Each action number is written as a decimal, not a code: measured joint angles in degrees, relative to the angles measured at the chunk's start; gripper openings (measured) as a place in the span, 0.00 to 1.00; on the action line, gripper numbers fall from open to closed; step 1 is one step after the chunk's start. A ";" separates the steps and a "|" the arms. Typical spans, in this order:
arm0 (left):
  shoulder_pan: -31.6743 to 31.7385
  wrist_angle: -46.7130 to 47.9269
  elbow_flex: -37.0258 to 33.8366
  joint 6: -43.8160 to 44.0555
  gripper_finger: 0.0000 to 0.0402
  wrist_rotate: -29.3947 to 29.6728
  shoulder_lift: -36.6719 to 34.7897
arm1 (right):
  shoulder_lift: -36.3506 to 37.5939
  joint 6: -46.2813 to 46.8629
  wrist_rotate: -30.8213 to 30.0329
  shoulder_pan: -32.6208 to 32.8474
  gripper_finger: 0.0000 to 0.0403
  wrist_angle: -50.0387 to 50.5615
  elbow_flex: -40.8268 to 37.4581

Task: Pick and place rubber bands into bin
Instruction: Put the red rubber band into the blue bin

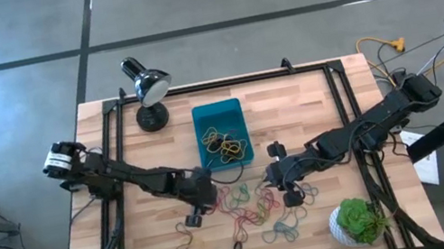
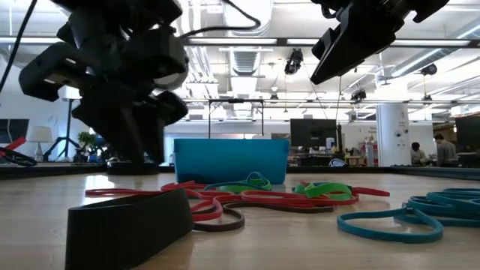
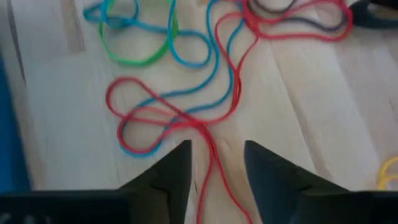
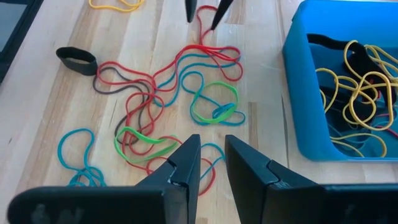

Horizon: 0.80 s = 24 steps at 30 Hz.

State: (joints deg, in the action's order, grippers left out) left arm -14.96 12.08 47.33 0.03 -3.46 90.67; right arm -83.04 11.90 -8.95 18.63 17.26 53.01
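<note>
Roughly a dozen rubber bands [image 4: 180, 93] beside one bin [image 4: 298, 124].

Bright overhead light, white glare top-left, left wrist view blurred.

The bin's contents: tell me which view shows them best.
Right wrist view: it looks down into the bin, showing yellow rubber bands and dark ones. High view shows them small; low view shows only the bin's outer wall; left wrist view shows at most a blue edge.

I count one bin [image 1: 218, 116], one lamp [image 1: 147, 87], one plant [image 1: 360, 219], and many bands [image 1: 251, 209] beyond counting.
</note>
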 joint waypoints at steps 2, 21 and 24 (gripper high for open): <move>0.00 -1.11 0.02 -1.95 0.39 0.58 0.00 | -0.01 0.13 -0.02 0.00 0.17 0.00 -0.02; 0.76 -5.31 0.73 -7.98 0.43 5.28 6.16 | -0.01 -0.02 0.00 0.00 0.17 0.00 -0.09; 0.94 -5.45 1.15 -8.15 0.43 5.16 7.11 | -0.01 0.08 -0.02 0.00 0.17 0.04 -0.17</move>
State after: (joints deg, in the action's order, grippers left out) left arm -14.02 6.63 48.48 -8.12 1.70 97.78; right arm -83.05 11.98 -8.97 18.63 17.29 52.85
